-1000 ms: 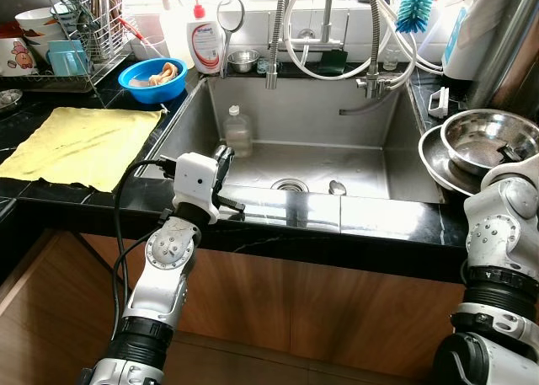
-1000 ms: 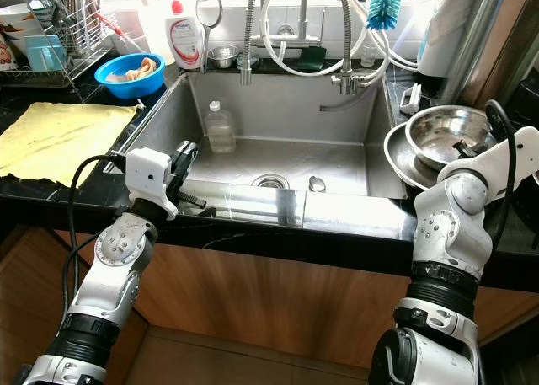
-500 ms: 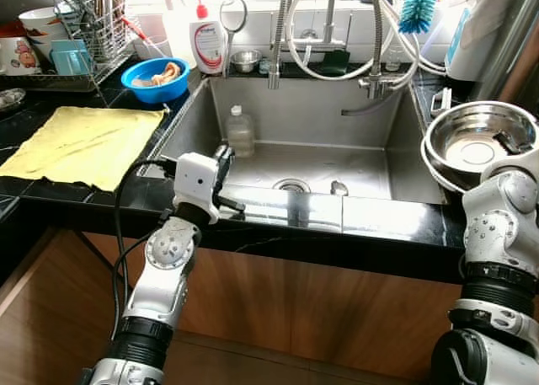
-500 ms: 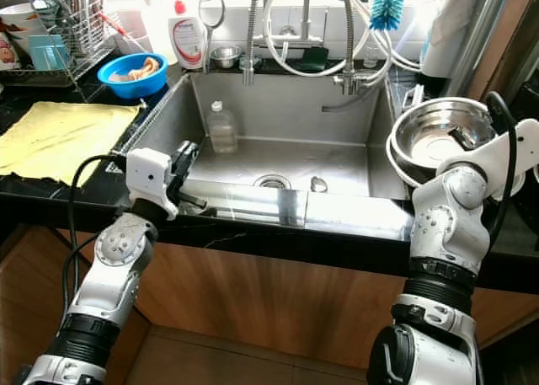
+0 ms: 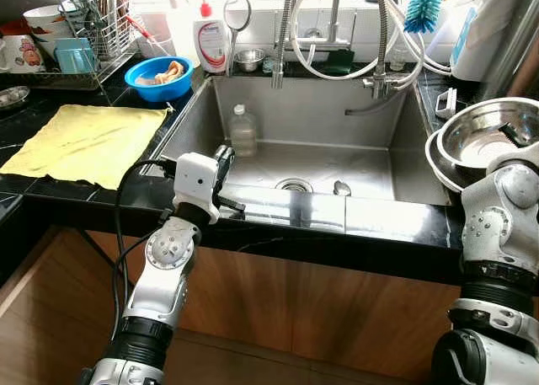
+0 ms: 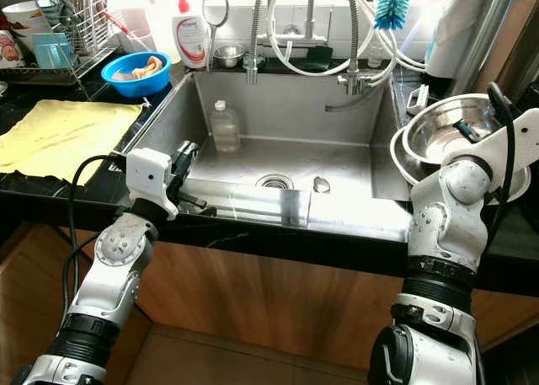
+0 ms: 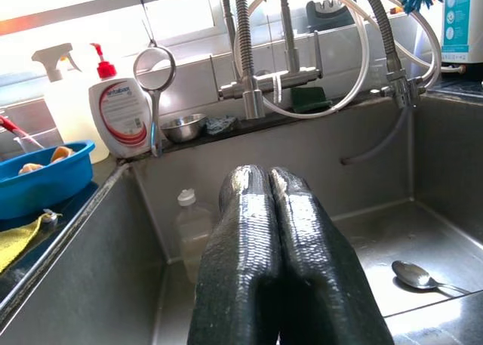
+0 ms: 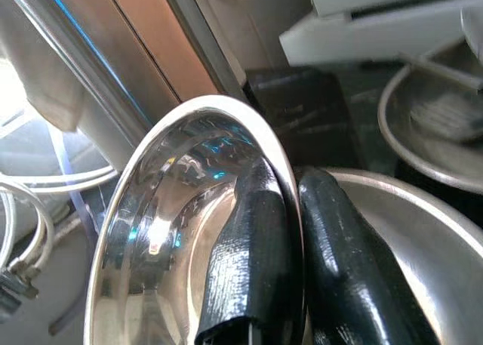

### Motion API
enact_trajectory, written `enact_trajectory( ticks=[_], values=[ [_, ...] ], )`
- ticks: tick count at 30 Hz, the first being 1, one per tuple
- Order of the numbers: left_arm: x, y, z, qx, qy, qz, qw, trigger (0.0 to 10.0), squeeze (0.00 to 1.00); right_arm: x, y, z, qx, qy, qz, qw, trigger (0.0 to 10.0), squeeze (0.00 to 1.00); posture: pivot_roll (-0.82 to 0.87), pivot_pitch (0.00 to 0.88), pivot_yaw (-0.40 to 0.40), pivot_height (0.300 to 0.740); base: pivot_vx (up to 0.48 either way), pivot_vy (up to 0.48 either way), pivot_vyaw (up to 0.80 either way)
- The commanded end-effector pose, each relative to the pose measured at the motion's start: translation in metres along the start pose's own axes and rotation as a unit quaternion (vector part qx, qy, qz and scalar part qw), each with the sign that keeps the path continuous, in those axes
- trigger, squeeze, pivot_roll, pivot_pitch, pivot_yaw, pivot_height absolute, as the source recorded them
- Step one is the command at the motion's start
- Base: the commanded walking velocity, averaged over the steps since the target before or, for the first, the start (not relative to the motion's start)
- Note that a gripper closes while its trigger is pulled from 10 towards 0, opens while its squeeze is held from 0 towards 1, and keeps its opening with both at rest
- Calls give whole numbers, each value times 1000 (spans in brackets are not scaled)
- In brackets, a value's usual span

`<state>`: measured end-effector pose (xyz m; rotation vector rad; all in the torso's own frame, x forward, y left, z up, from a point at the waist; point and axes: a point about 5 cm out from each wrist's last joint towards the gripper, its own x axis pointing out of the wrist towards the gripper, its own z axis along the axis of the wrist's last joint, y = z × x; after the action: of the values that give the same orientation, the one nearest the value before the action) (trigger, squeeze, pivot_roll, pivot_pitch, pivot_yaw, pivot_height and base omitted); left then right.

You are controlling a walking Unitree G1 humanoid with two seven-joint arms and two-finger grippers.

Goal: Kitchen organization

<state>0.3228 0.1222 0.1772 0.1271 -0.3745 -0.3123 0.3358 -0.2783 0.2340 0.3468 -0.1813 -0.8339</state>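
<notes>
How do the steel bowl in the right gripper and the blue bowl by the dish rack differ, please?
The steel bowl is shiny metal and tilted, its rim pinched by the right gripper; the blue bowl is plastic and sits flat on the counter. The steel bowl looks empty and larger; the blue bowl holds pale scraps. Both are round.

Sink (image 5: 404, 162) centre; cloth (image 5: 84, 141) left, steel bowl (image 5: 484, 136) right.

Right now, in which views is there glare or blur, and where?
Left eye view: window glare washes out the spray bottle. Left wrist view: bright backlight above the tap, near fingers soft. Right wrist view: bowl rim and background slightly blurred, sheen inside.
</notes>
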Motion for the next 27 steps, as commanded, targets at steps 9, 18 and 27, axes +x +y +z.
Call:
enact_trajectory(
  ticks=[9, 18, 27],
  values=[
    [1, 5, 2, 9, -4, 10, 1000, 10000, 0, -15, 51, 41, -9, -104, 152, 983, 10000, 0, -10, 0, 51, 740, 0, 0, 0],
    [0, 5, 1, 10, -2, 13, 1000, 10000, 0, -46, 109, 7, -84, -29, 412, 907, 10000, 0, -7, 0, 46, 740, 0, 0, 0],
    [0, 6, 1, 11, 1, 15, 1000, 10000, 0, -47, 116, -19, -159, -10, 452, 878, 10000, 0, -6, 0, 45, 740, 0, 0, 0]
  ],
)
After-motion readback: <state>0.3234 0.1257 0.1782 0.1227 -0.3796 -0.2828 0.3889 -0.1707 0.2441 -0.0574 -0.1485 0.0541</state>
